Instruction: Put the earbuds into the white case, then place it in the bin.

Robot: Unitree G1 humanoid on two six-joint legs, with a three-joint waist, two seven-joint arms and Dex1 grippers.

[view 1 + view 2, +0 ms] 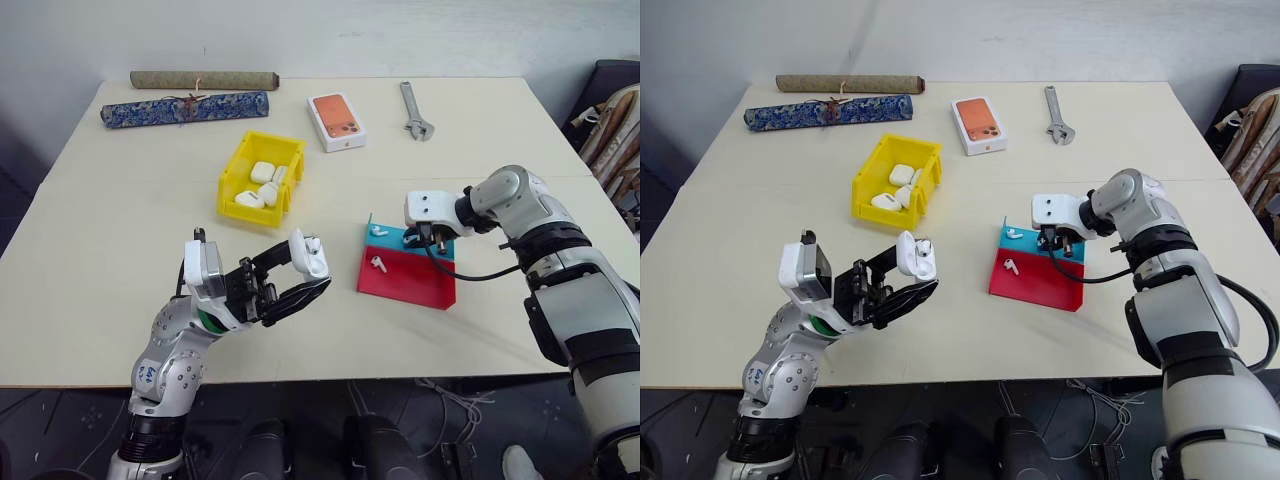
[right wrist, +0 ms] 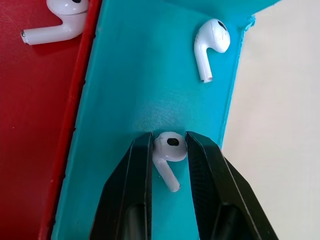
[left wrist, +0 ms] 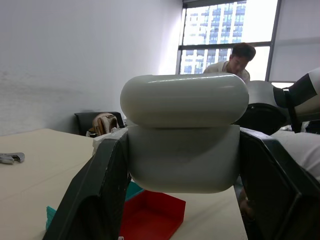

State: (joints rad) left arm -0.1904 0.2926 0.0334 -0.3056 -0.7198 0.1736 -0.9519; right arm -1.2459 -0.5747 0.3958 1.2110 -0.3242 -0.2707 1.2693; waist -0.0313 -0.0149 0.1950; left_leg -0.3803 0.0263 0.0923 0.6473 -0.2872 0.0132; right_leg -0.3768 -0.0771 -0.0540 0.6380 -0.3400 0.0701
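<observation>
My left gripper (image 1: pixel 305 272) is shut on the white case (image 1: pixel 310 256), held above the table's near side with its lid flipped open. In the left wrist view the case (image 3: pixel 182 155) sits between the two black fingers (image 3: pixel 95 195). My right gripper (image 2: pixel 169 145) points down over the blue step of the tray (image 1: pixel 412 284) and is shut on one earbud (image 2: pixel 168 150). A second earbud (image 2: pixel 210 45) lies on the blue step, a third (image 2: pixel 55 20) on the red part. The yellow bin (image 1: pixel 230 180) stands beyond the left gripper and holds several white cases.
A white box with an orange picture (image 1: pixel 337 121) and a wrench (image 1: pixel 416 111) lie at the back. Two rolled scrolls (image 1: pixel 185 109) lie along the far left edge. A person (image 3: pixel 235 60) sits beyond the table in the left wrist view.
</observation>
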